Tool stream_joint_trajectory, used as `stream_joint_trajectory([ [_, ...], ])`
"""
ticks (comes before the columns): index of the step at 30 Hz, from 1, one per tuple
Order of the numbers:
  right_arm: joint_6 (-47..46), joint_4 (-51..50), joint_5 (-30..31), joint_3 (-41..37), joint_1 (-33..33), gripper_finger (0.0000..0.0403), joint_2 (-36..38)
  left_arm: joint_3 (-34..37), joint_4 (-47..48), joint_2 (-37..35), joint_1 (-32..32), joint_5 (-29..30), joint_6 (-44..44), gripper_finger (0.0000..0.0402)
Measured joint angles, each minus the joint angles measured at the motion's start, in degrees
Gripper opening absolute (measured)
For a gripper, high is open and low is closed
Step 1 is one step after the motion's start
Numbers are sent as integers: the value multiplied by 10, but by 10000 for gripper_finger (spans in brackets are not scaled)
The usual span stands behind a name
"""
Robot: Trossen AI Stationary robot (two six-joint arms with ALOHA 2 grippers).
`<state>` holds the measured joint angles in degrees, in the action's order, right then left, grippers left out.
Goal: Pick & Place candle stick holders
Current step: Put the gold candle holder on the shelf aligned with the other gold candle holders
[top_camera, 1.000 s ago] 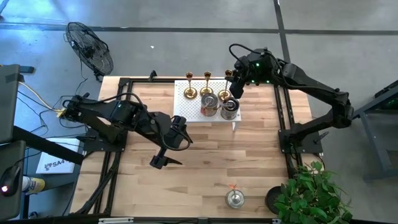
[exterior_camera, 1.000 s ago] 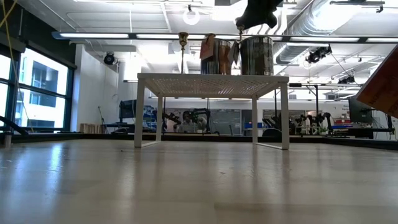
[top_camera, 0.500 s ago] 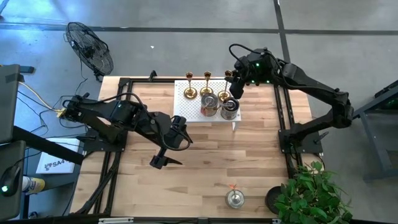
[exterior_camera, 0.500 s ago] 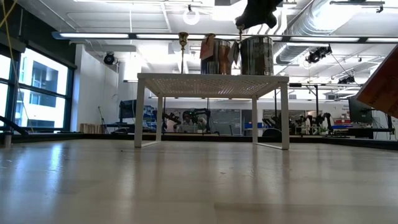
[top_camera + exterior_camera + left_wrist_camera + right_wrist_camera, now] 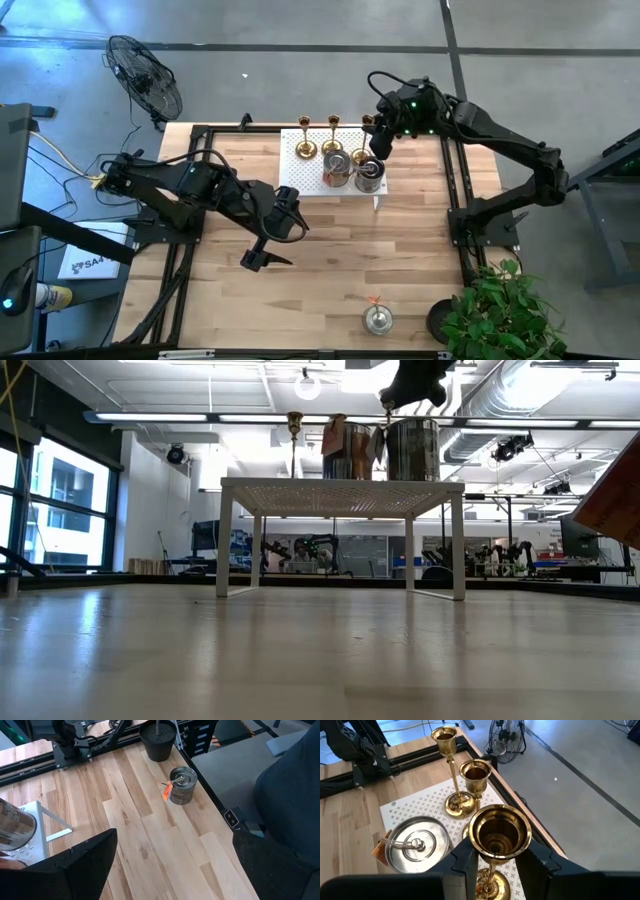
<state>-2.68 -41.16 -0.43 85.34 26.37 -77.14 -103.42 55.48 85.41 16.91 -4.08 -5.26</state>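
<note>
A white perforated rack [image 5: 312,160] stands at the table's far side. On it are three gold candle stick holders [image 5: 306,138] [image 5: 333,136] [image 5: 499,834] and two squat silvery ones [image 5: 337,168] [image 5: 369,176]. My right gripper [image 5: 494,862] is at the rightmost gold holder, shut on it below its cup. A third silvery holder [image 5: 181,785] with an orange tag sits on the wood near the table's near edge. My left gripper [image 5: 272,230] hovers open over the middle of the table, holding nothing. My right gripper has the gold holder between its two fingers [image 5: 465,862], just under the cup at the top of the stem [image 5: 492,866]. The cup hides the spot of contact. The fingers come slanting down from the far right. The holder stands upright, its base [image 5: 489,887] at the rack's top.
A black plant pot [image 5: 159,740] with a green plant [image 5: 500,310] stands at the near right corner. Black frame rails [image 5: 462,200] run along the table's sides. A fan [image 5: 145,75] stands beyond the far left corner. Bare wood lies between rack and near edge.
</note>
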Motion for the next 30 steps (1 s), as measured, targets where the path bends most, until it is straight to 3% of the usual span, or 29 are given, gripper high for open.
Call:
stream_joint_trajectory([
  [30, -3, 8, 2, 2, -1, 102, -20, 0, 14, 0, 0, 0, 1, 390],
])
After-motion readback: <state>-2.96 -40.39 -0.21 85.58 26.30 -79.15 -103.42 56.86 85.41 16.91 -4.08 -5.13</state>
